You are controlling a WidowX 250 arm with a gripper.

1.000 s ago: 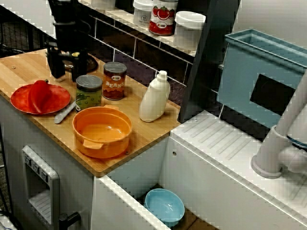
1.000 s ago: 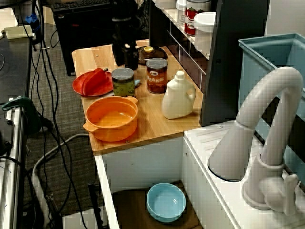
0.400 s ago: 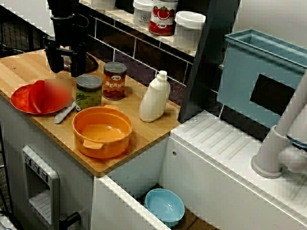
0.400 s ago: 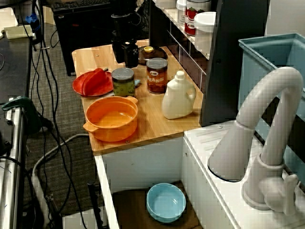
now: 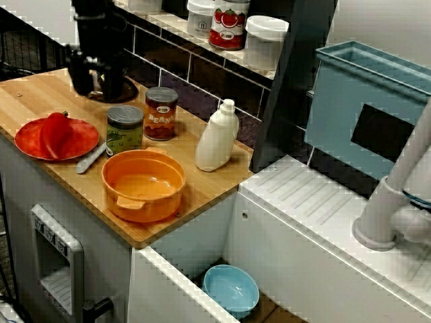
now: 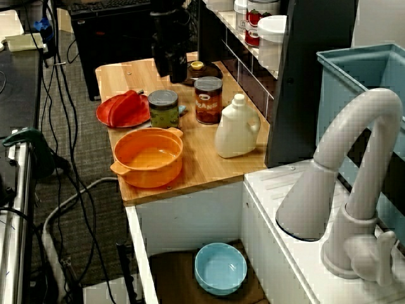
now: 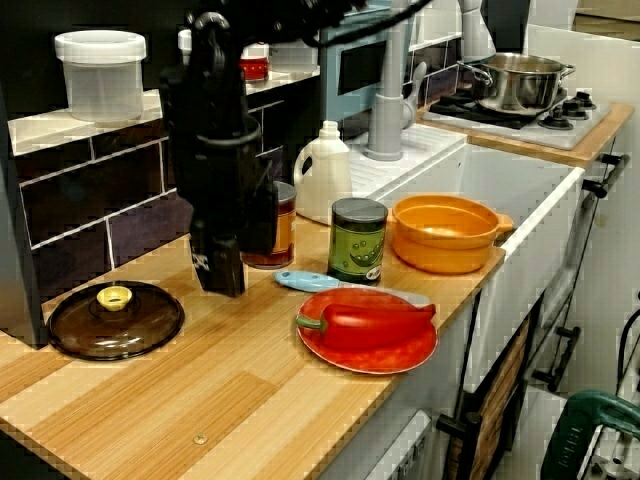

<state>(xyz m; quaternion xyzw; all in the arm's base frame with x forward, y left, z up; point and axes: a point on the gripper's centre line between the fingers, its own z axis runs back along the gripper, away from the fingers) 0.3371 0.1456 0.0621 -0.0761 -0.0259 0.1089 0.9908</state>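
The gripper [image 7: 222, 274] hangs spread and empty over the bench [image 7: 240, 395], just beside the dark lid [image 7: 115, 322], which lies flat, knob up and easy to reach

all-black robot arm [image 7: 218, 130], boxy matte housing, looped black cable [image 7: 208, 22] on top, pincer [image 7: 240, 266] with 2 blunt fingers [image 7: 222, 278]

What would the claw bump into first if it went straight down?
The claw would probably hit the wooden counter beside the dark glass lid, though depth is unclear and it might clip the lid's rim.
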